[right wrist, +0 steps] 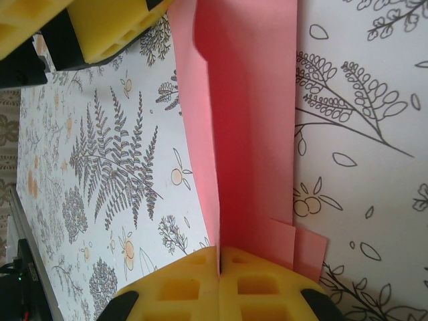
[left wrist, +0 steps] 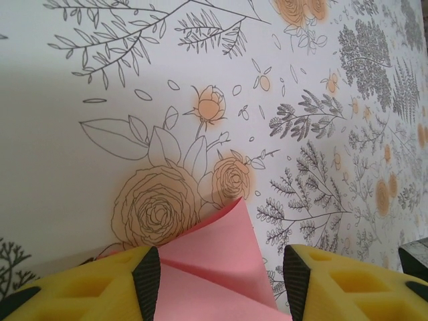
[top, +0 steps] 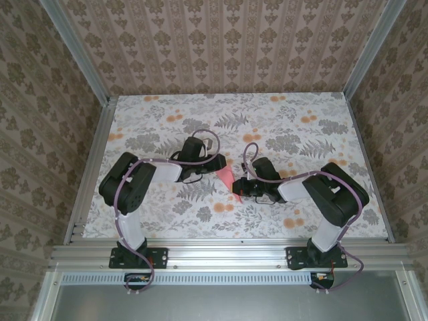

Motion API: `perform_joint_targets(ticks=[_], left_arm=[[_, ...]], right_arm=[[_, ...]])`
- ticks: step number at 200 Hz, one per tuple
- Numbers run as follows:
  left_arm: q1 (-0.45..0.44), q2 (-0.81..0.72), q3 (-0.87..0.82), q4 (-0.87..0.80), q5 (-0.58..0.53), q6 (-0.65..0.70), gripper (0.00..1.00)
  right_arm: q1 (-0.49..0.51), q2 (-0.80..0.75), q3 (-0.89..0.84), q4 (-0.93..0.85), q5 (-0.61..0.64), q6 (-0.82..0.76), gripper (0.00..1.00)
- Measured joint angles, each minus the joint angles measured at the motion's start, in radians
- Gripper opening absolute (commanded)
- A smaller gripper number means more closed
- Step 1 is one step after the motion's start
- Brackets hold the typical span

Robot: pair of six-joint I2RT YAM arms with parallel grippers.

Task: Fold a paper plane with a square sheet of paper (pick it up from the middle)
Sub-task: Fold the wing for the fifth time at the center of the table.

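- The right fingers are pressed together with no gap, clamping one end of the sheet of paper along its crease.
- The left fingers stand wide apart. The sheet of paper lies in the gap between them, and its pointed tip reaches out past the fingertips over the floral print.
- Whether either left pad touches the paper cannot be told.
- The sheet is salmon pink and folded. The right wrist view shows overlapping layers and a long centre fold running away from the right fingers towards the left fingers.
- In the top view, the sheet of paper sits between the two wrists, near the middle of the tabletop.
- The left arm and the right arm both reach inward to it.
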Motion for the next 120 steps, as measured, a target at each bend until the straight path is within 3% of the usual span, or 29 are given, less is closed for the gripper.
perform_joint_targets(ticks=[82,120], left_arm=[[0.087,0.003,0.023,-0.032,0.039,0.034,0.57],[0.078,-0.104,0.054,-0.130,0.032,0.045,0.56]], right_arm=[[-0.004,0.002,0.000,0.002,-0.008,0.001,0.00],[-0.005,0.002,0.002,0.000,-0.008,0.006,0.00]])
